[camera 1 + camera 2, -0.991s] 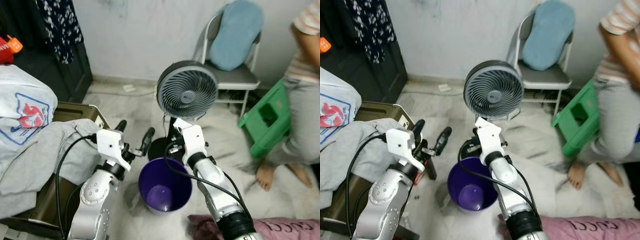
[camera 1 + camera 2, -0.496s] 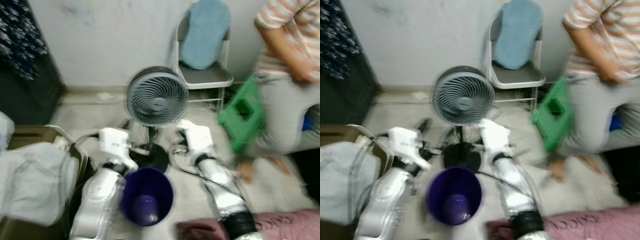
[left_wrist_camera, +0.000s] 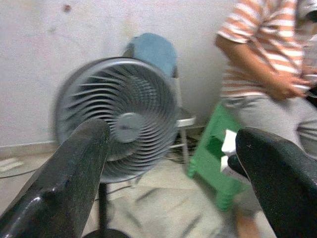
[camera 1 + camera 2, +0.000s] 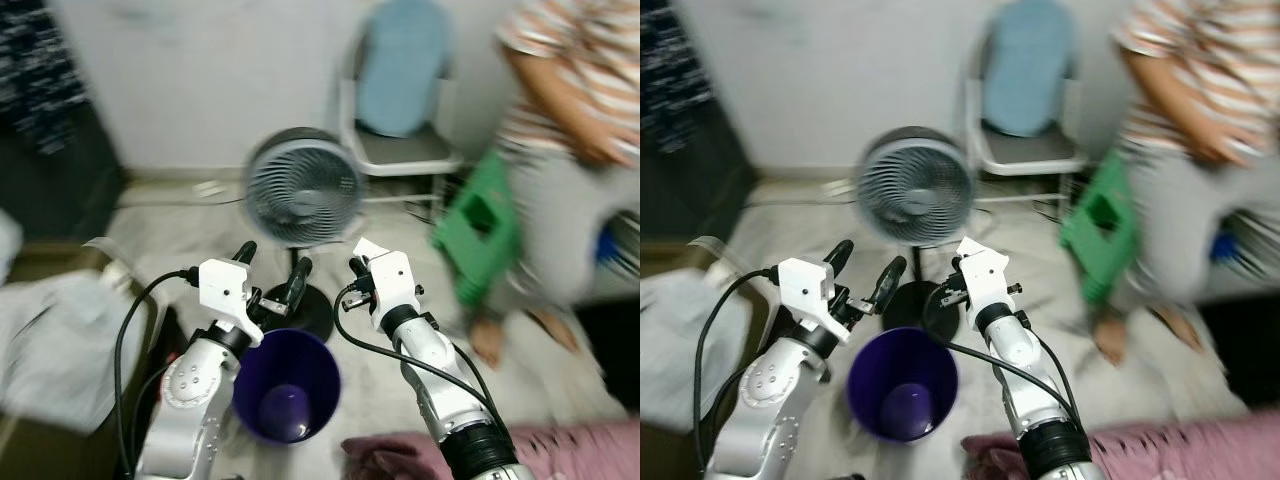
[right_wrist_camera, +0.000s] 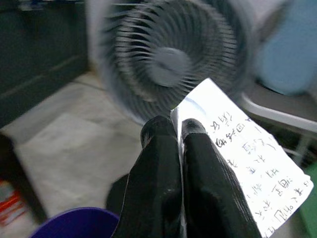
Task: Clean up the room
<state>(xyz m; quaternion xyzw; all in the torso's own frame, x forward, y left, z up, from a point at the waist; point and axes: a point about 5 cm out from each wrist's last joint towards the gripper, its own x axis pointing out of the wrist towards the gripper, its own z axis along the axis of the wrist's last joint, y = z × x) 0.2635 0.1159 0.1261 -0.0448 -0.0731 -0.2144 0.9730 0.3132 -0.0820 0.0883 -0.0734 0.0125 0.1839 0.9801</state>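
Blurred head views of a cluttered room with a pale floor (image 4: 400,370). At the right edge, a person (image 4: 570,150) in a striped top and grey trousers, standing beside a green plastic stool (image 4: 480,225). Against the back wall, a folding chair (image 4: 400,130) with a blue cushion. At the left, heaped pale cloth (image 4: 50,340) over a dark box. At the bottom right, a strip of pink fabric (image 4: 560,450).

Centre, a grey pedestal fan (image 4: 303,190) on a round black base. Just in front of that base, on the floor between the two silver arms, a purple bin (image 4: 285,385), open and seemingly empty.

Left claw (image 4: 270,278) raised above the bin's far rim, fingers spread wide, nothing between them; fan and person visible through the gap in the left wrist view.

Right claw (image 5: 176,136) raised just right of the bin, fingers pressed together on a small white slip of paper (image 5: 242,148) with handwriting, gripped along one edge, the rest sticking out free. In the left eye view, the paper (image 4: 368,247) as a white corner above the right wrist.

Likely step: dropping the paper into the bin. To do it well: carry the right claw leftward until directly over the bin's mouth, lower it near the rim before letting go, since a light slip flutters and could drift off, more so if the fan is running. Keep the left claw clear of the opening. Mind the person close by.
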